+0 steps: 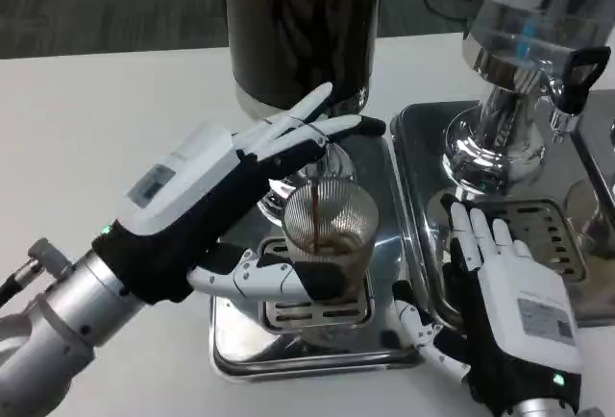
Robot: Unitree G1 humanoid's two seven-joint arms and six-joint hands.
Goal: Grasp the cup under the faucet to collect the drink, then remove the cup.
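Note:
A ribbed clear cup stands on the grate of the left drip tray, below the faucet of the dark drink dispenser. Dark brown drink shows inside it. My left hand reaches in from the left with its white back up. Its fingers stretch straight out over the faucet behind the cup's rim, and its thumb lies by the cup's lower front. I cannot tell whether it touches the cup. My right hand lies flat with its fingers spread on the edge of the right tray, holding nothing.
A second dispenser with a clear tank, a chrome base and a black tap handle stands on the right drip tray. The two steel trays sit side by side. White table stretches to the left.

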